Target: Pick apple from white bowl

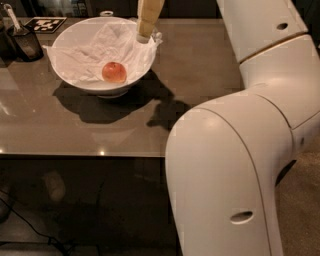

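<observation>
Resting low in the white bowl (107, 90), the apple (114, 72) lies on the crumpled white paper (82, 55) that lines it, a little to the near right of the bowl's middle. It is red-orange with a paler patch on top, and nothing touches it but the paper.

The gripper (144, 36) comes down from the top edge as a tan, tapered shape, its tip at the bowl's far right rim where the paper juts over the edge. The apple sits to the left of that tip and nearer the camera, clearly apart from it, with bare paper between them. Whether the gripper is apart or together cannot be told, but its tip does not touch the paper.

The bowl stands on a grey-brown table (210, 75) and casts a dark shadow (95, 109) toward the near edge. To its left stands a small dark cup (26, 44) holding a utensil (11, 14), with a black-and-white marker tag (46, 23) lying flat just behind it. The robot's white arm (235, 170) fills the right side of the view in front of the table.
</observation>
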Tool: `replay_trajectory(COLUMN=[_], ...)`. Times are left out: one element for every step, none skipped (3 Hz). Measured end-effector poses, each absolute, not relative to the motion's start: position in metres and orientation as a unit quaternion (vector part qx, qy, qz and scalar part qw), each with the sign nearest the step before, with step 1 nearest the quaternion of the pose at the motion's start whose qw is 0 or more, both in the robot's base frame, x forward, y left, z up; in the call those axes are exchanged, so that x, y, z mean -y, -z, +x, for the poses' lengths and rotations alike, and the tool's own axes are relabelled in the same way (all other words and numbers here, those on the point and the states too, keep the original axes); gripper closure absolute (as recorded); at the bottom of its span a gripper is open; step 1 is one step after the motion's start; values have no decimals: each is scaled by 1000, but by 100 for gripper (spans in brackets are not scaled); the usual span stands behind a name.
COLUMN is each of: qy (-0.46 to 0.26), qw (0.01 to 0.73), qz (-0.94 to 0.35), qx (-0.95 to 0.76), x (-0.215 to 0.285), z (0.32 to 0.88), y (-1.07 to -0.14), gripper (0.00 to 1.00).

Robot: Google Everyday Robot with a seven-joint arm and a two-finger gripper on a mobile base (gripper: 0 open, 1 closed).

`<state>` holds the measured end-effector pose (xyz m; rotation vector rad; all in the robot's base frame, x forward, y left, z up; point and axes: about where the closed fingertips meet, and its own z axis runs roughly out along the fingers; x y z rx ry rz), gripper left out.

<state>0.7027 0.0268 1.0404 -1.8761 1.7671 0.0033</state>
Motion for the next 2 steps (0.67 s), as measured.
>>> replay_trajectory(qy=[5,16], qw=[294,276], qz=[-697,-708], qx=[-654,-650], x=[-33,-52], z=[711,721], y=[-1044,-1026], gripper=[0,0])
